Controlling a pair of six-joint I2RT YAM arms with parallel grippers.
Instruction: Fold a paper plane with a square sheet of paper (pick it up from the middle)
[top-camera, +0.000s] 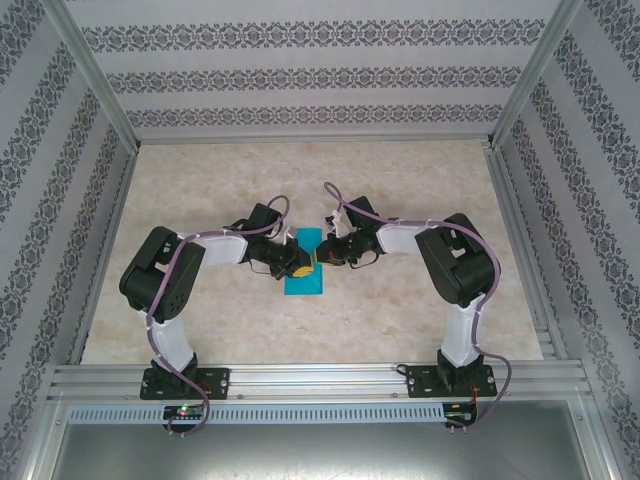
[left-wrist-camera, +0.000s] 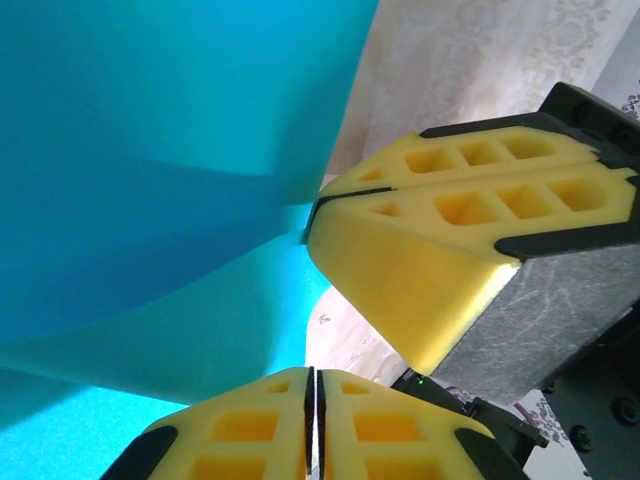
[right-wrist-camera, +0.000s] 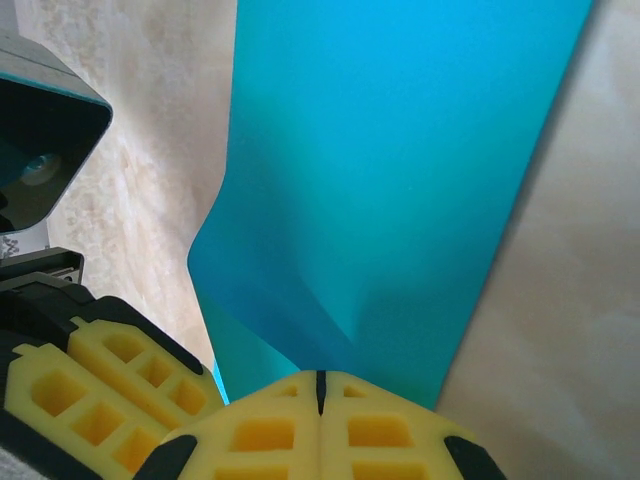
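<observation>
**One fixed view high up, two wrist views close in on the jaws**

Your top camera sits above and behind the arm bases, looking down over the whole table (top-camera: 200, 180), far from both sets of jaws. Each wrist camera rides just behind its own jaws and looks out past their tips at very close range. The left gripper (left-wrist-camera: 313, 375) view faces the right gripper (left-wrist-camera: 325, 200), and the right wrist view looks back. All three share the teal paper (top-camera: 303, 282) at the jaws.

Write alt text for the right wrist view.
Teal paper, creased and bowed, extends up from the shut yellow right claw at bottom centre. The left claw sits at lower left, over a pale marbled table.
</observation>
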